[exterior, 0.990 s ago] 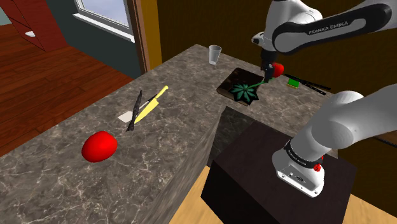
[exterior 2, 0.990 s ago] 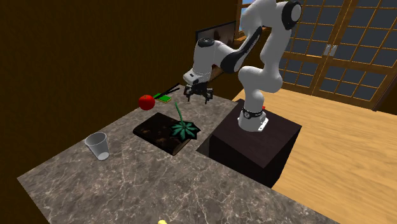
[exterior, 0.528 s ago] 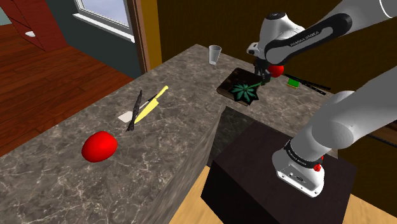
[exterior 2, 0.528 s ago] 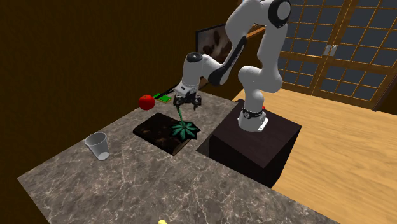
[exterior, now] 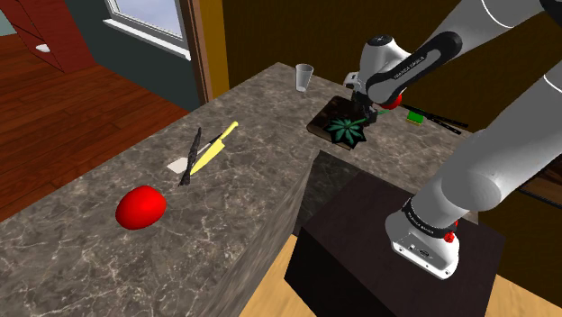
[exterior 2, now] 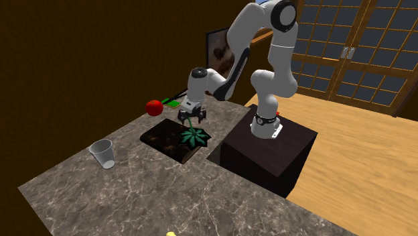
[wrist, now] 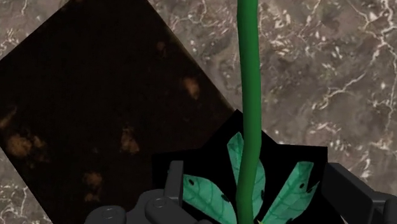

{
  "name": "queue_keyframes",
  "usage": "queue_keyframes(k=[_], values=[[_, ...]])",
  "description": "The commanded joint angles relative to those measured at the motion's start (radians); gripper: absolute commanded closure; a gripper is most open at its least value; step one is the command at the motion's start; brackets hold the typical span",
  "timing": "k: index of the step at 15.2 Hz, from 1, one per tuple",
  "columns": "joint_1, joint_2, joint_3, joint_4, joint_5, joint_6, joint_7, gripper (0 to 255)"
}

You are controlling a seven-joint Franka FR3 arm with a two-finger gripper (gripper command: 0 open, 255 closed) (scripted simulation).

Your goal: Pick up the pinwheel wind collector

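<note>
One marble counter (exterior: 225, 212) is crossed by the white arm (exterior: 423, 54), and its black gripper (exterior: 364, 116) is held low over a dark board (exterior: 323, 115) in the upper right of the shoulder view, at centre frame in the second exterior view (exterior 2: 192, 119). The pinwheel wind collector (exterior: 348, 131) is laid on that board's near corner, with its leaf-shaped head (exterior 2: 195, 137) flat and its green stem (wrist: 250, 89) running up between the fingers (wrist: 173, 184). The fingers are spread wide, one on each side of the stem, and neither is seen to touch it, so nothing is gripped yet. For a clean pick, the stem is best centred in the gap and the hand lowered only until the pads flank it. A slow, even closure is advised, since a thin round stem can be expected to roll or slip aside. A straight lift should follow, so that the head is carried clear of the board without dragging. Part of the head is masked by the fingers in the wrist view, and its lower leaves are cut off by the frame edge. A red ball (exterior: 394, 98) is half hidden behind the wrist in the shoulder view. How high the pads stand against the stem cannot be judged.
</note>
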Motion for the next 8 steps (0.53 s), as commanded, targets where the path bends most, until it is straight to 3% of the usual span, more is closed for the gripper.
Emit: queue_keyframes(k=[1,4,5,8], values=[[-0.001,0.033,-0.003,-0.004,-0.004,0.036,0.009,0],[-0.002,0.058,-0.005,-0.005,-0.007,0.063,0.017,0],[-0.002,0.056,-0.004,-0.006,-0.008,0.062,0.018,255],[-0.002,0.056,-0.004,-0.006,-0.008,0.061,0.018,255]])
